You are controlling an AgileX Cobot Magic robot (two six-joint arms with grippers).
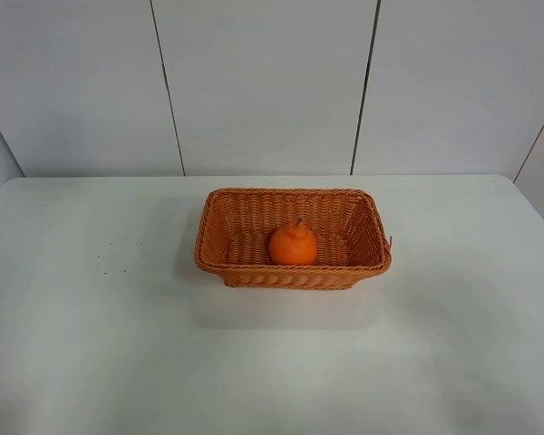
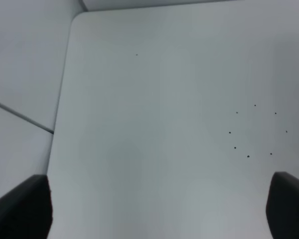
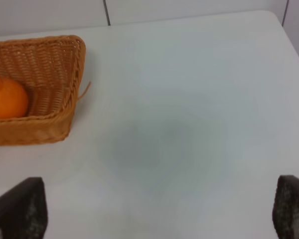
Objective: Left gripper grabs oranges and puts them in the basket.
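Orange fruit (image 1: 293, 245) sits inside basket (image 1: 214, 221); my left gripper (image 2: 159, 209) fingers apart over bare bench (image 2: 154, 99), right gripper (image 3: 159, 214) likewise apart. Risk: a stray arm sweep nudging basket.

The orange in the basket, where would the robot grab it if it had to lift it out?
Probably from straight above, pads closing on the round sides of the orange, below its top knob. It sits on the basket floor, and the sloping woven walls block any sideways approach.
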